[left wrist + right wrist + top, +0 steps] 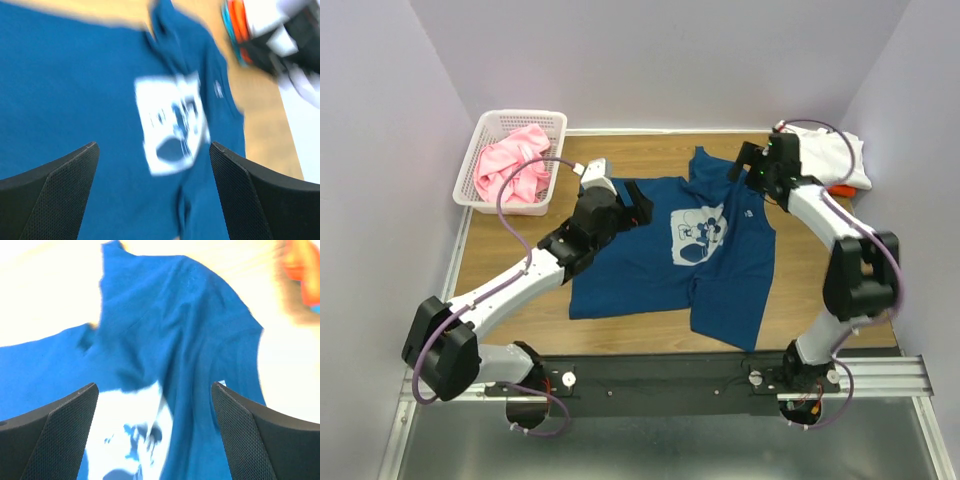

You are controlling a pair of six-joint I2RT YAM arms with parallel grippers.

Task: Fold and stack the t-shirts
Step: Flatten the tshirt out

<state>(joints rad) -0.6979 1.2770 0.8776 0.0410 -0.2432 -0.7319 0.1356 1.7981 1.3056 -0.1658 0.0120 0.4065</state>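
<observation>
A navy blue t-shirt (680, 260) with a pale cartoon-mouse print (698, 234) lies spread and partly rumpled on the wooden table. My left gripper (638, 203) is open and empty above the shirt's left part; its view shows the shirt (75, 100) and print (172, 125) below. My right gripper (745, 165) is open and empty above the shirt's upper right; its view shows the shirt (175, 325). A pink t-shirt (512, 166) lies in the basket. A stack with a white t-shirt (840, 158) on top and an orange edge (840, 189) sits at the far right.
A white lattice basket (492, 125) stands at the back left of the table (520, 250). Grey walls close in the left, back and right sides. A black rail (660, 380) with the arm bases runs along the near edge.
</observation>
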